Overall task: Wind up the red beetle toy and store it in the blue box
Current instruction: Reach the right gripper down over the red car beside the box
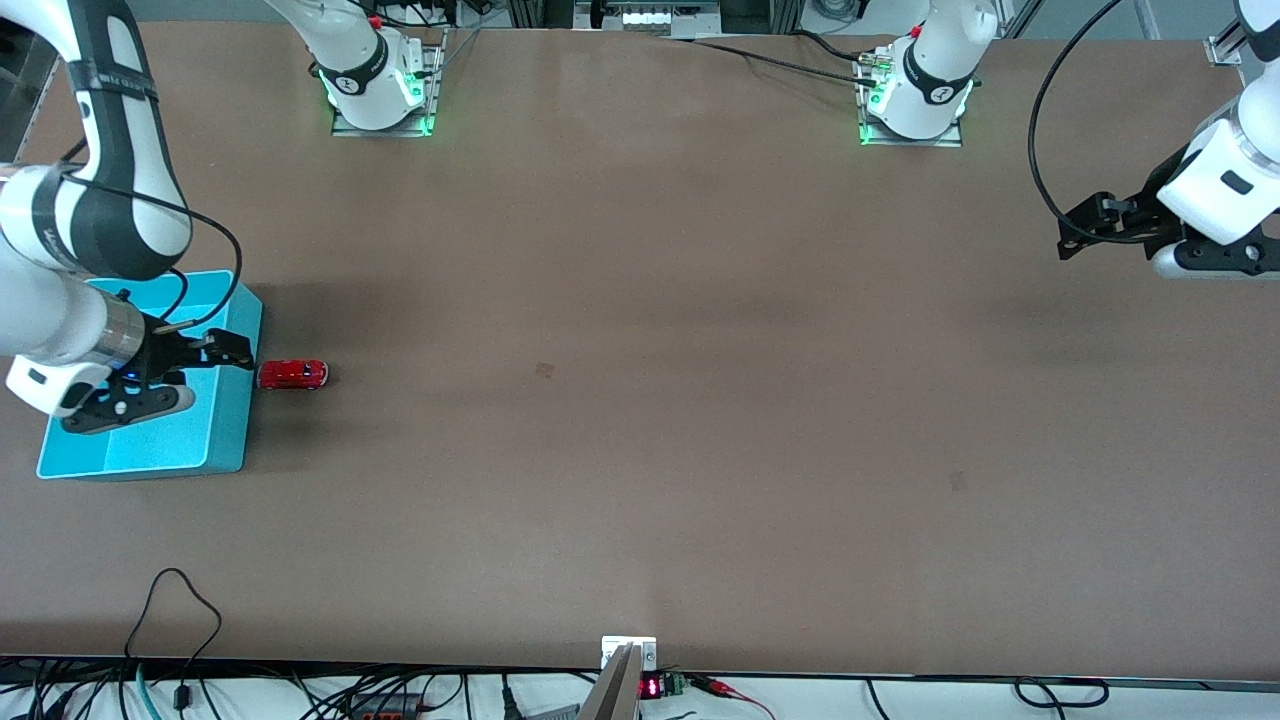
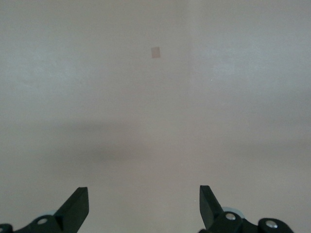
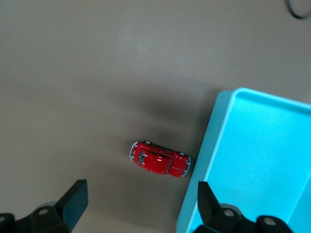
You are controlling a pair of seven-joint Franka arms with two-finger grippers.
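Your right gripper (image 1: 232, 350) hangs over the blue box's (image 1: 225, 430) wall with fingers spread, empty, lined up for a grab at the red beetle toy (image 1: 292, 374). The toy sits on the table just beside the box, possibly touching it. Your left gripper (image 1: 1068, 232) waits spread over bare table.

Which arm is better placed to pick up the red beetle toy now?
The right arm. Its open right gripper hovers over the blue box edge, right beside the red beetle toy. The left gripper, also open, waits at the table's left-arm end, with only bare table in its wrist view.
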